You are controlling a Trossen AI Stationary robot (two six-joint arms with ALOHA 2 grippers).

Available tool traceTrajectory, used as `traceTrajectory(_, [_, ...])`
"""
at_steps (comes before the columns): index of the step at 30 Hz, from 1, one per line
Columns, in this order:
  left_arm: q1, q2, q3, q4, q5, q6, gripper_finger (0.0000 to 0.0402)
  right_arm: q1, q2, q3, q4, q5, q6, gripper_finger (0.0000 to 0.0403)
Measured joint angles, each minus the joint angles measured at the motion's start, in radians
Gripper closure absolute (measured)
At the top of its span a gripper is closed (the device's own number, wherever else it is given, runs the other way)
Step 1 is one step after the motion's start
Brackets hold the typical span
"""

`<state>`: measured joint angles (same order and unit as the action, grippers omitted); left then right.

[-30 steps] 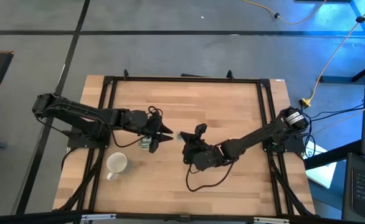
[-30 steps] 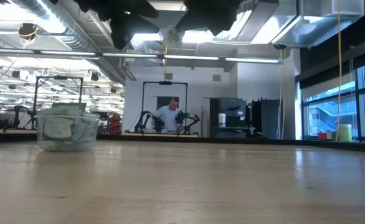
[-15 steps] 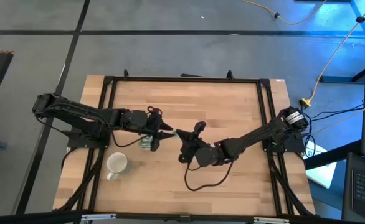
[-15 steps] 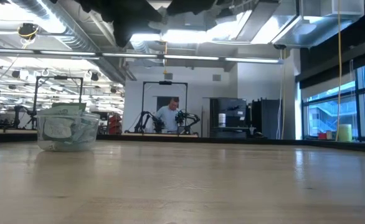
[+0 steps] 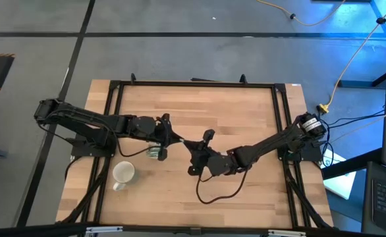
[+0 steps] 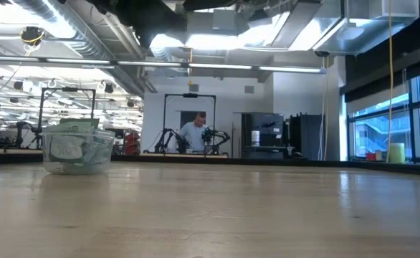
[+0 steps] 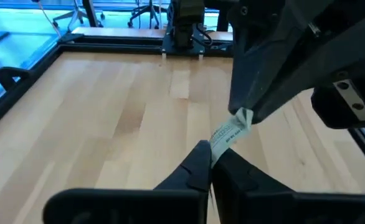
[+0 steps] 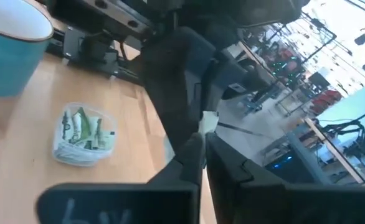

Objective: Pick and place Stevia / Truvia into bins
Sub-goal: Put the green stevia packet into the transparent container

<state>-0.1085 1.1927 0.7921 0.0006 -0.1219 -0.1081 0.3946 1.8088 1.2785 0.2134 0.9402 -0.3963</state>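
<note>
One Stevia sachet [image 7: 227, 134], white with green print, hangs in the air between my two grippers, just right of the bin. My left gripper [image 5: 178, 141] is shut on one end and my right gripper [image 5: 188, 143] on the other. The bin, a clear plastic cup [image 5: 155, 153], stands on its base on the table near the left gripper. It holds several green-and-white sachets [image 8: 83, 137]. In the low view the cup [image 6: 77, 150] shows at the left, and the arms are only dark shapes at the top. My left gripper pinches the sachet's end nearest to it [image 7: 215, 151] between its two fingertips, coming level from the table's left. The sachet is clear of the table and slants up toward the other gripper. My right gripper has the sachet's opposite end [image 7: 243, 116] between its fingertips, coming from the table's right. In its own wrist view only a white corner [image 8: 208, 120] shows past the fingers.
An opaque mug, white inside and teal outside, stands near the table's front left, beside the cup. A black frame [image 5: 114, 89] runs round the wooden tabletop. Bare wood lies at the far side and front right. A person stands far off in the room [image 6: 194, 132].
My right gripper has carried the sachet a little toward the table's left, up to my left gripper. My left gripper, open a second ago, has shut on the sachet's free end. In the low view the sachet has gone up out of the picture.
</note>
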Motion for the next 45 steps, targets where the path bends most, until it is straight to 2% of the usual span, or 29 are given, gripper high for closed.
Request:
traceTrajectory(3, [0.0, 0.0, 0.0, -0.011, 0.006, 0.0, 0.0397, 0.0, 0.0, 0.0, -0.002, 0.012, -0.009, 0.035])
traceTrajectory(6, [0.0, 0.0, 0.0, -0.054, 0.028, -0.001, 0.0397, 0.001, -0.007, 0.0, -0.006, 0.089, -0.029, 0.0305])
traceTrajectory(9, [0.0, -0.008, 0.0, -0.172, 0.038, -0.027, 0.0397, 0.008, -0.018, 0.001, -0.032, 0.2, -0.029, 0.0268])
traceTrajectory(12, [0.001, -0.022, 0.0, -0.322, 0.077, -0.081, 0.0397, 0.012, -0.032, 0.002, -0.14, 0.21, 0.027, 0.0251])
traceTrajectory(19, [-0.001, -0.038, 0.0, -0.582, 0.18, -0.158, 0.0398, 0.007, -0.052, 0.001, -0.418, 0.2, 0.285, 0.0253])
traceTrajectory(24, [-0.001, -0.031, 0.0, -0.701, 0.151, -0.172, 0.0398, -0.017, -0.054, 0.001, -0.558, 0.123, 0.449, 0.0254])
traceTrajectory(27, [0.0, -0.025, 0.0, -0.713, 0.154, -0.189, 0.0398, -0.032, -0.054, 0.001, -0.615, 0.079, 0.512, 0.0254])
traceTrajectory(40, [-0.001, 0.07, 0.0, -0.746, 0.208, -0.193, 0.0398, -0.045, -0.054, 0.001, -0.646, 0.075, 0.525, 0.0254])
traceTrajectory(45, [-0.001, 0.107, 0.0, -0.76, 0.196, -0.193, 0.0397, -0.045, -0.054, 0.001, -0.646, 0.075, 0.524, 0.0254])
